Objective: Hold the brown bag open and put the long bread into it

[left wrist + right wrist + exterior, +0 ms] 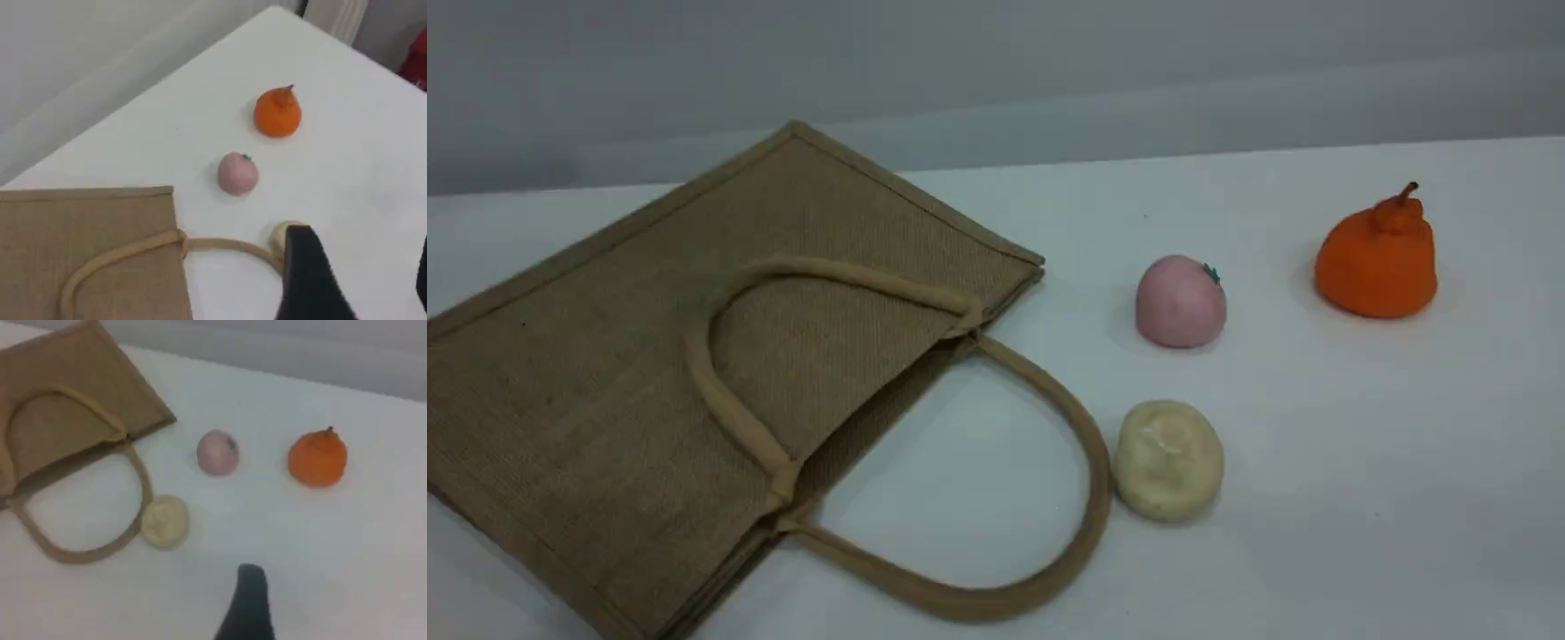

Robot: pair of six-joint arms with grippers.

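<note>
Bread is showing in no view. Bag (605,373) is lying flat, mouth facing right, seemingly nearer left gripper (365,277). Right gripper (248,600) is hanging too, both with fingers apart, holding nothing.

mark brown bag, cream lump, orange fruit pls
brown bag (578,373), scene view, on the flat woven side panel facing up.
cream lump (1168,459), scene view, middle of its rounded top.
orange fruit (1376,265), scene view, on its body below the stem.
</note>
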